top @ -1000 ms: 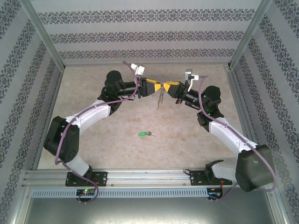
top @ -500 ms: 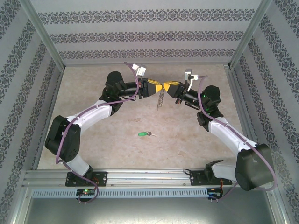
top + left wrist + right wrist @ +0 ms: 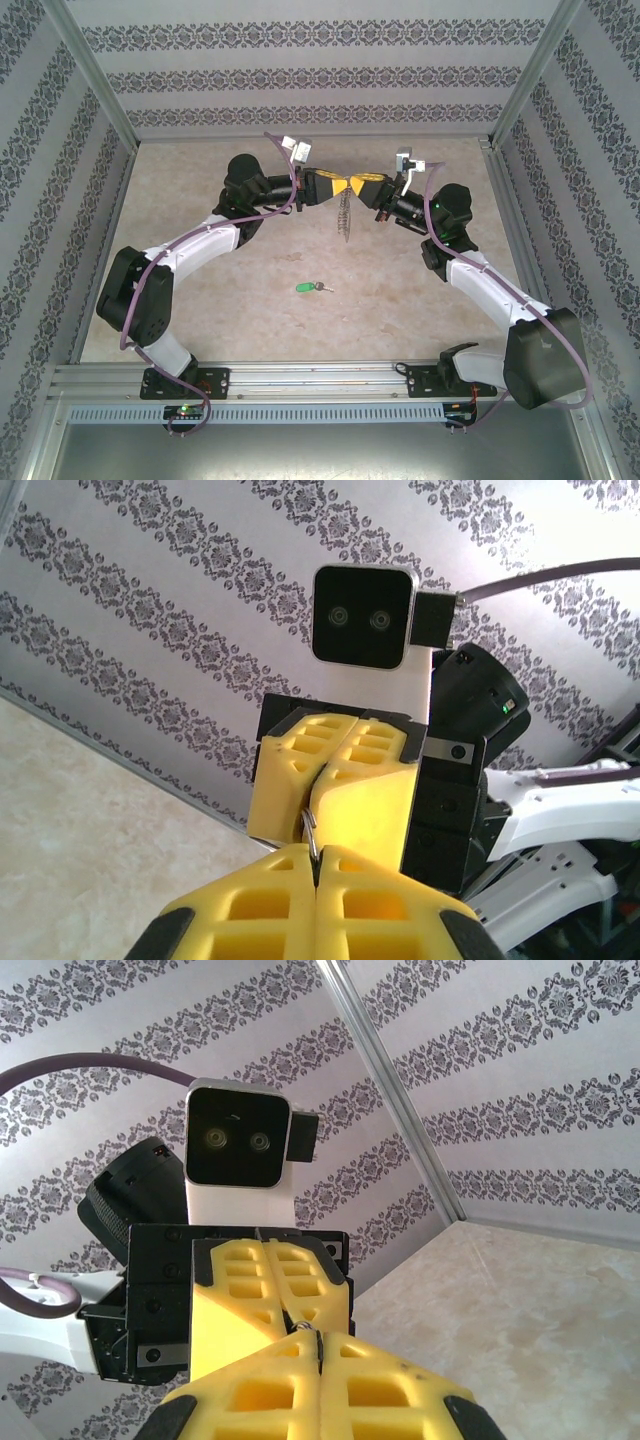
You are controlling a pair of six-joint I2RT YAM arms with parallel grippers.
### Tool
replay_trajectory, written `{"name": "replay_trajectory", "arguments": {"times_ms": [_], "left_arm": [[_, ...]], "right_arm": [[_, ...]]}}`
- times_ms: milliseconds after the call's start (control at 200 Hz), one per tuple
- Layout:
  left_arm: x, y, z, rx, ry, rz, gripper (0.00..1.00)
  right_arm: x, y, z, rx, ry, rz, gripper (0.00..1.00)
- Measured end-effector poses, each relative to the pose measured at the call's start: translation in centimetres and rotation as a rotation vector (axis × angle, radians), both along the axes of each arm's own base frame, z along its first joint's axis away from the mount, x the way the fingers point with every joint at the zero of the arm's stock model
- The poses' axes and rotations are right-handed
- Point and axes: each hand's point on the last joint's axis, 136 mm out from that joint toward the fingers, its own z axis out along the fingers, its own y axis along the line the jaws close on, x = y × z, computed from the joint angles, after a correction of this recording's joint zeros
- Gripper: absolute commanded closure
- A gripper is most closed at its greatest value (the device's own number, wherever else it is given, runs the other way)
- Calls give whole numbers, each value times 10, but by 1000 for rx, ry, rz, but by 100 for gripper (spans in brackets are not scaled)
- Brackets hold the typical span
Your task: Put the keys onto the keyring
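Observation:
The keyring [image 3: 345, 214] hangs in the air over the far middle of the table, its jagged fringe dangling down. My left gripper [image 3: 339, 186] and right gripper [image 3: 358, 187] meet tip to tip above it, both shut on its thin wire. In the left wrist view the wire [image 3: 311, 832] runs from my left gripper [image 3: 317, 855] into the opposite yellow fingers [image 3: 350, 780]. In the right wrist view a bit of the ring [image 3: 306, 1328] shows at my right gripper [image 3: 319, 1340]. The green-headed key [image 3: 305, 288] lies on the table, nearer the arm bases.
Patterned walls close in the table [image 3: 200, 180] at the back and both sides. A metal rail [image 3: 320, 378] carries the arm bases at the near edge. Bare tabletop surrounds the key.
My left gripper has shut on the keyring opposite the right gripper. The hanging fringe has swung slightly. The key has not moved.

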Motion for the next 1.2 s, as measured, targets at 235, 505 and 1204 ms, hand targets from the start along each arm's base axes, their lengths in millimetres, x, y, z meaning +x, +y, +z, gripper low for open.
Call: {"name": "replay_trajectory", "arguments": {"times_ms": [235, 505, 1204], "left_arm": [[-2, 0, 0, -4, -15, -8, 100], [-14, 5, -30, 95, -133, 3, 100], [-1, 42, -61, 447, -381, 283, 100]], "right_arm": [[1, -1, 0, 5, 6, -5, 56], [12, -50, -5, 40, 48, -191, 43], [30, -69, -119, -52, 410, -316, 22]]}}
